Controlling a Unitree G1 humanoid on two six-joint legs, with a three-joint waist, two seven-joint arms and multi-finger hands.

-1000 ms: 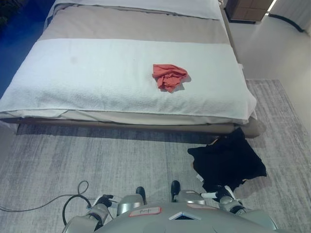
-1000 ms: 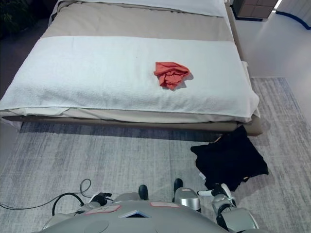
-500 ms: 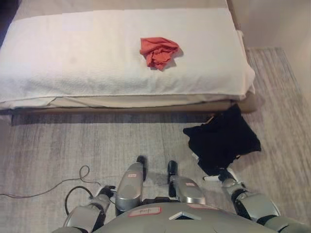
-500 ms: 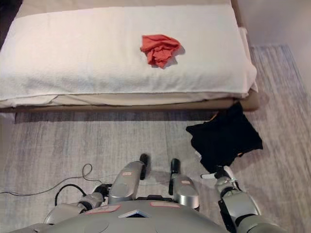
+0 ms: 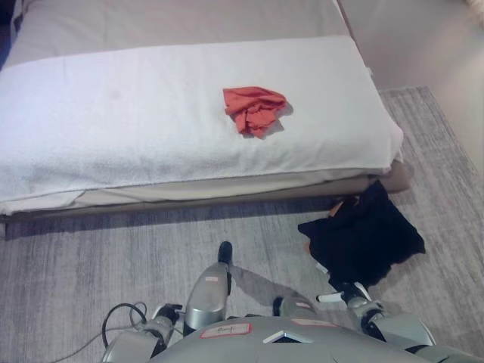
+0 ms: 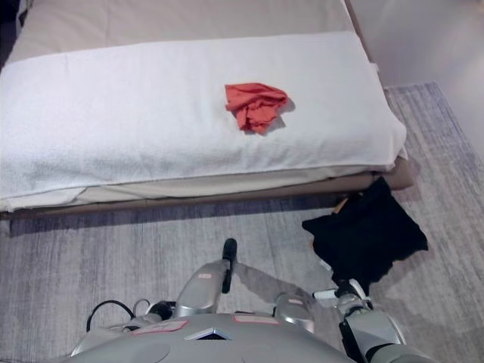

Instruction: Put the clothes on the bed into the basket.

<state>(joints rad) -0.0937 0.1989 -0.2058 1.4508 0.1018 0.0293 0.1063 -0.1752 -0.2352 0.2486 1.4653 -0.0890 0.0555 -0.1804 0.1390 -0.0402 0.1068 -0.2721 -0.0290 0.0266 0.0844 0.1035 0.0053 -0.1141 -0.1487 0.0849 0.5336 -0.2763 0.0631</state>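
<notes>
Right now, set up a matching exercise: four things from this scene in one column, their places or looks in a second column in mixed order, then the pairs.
Things:
1. red cloth
2. black basket
3. white cover
4. right hand

Places or looks:
A. spread across the bed, hanging over its near edge
B. low at the view's right, next to the basket's near edge
C. crumpled on top of the white cover
D. on the grey carpet by the bed's right corner

Pairs: 1-C, 2-D, 3-A, 4-B
</notes>
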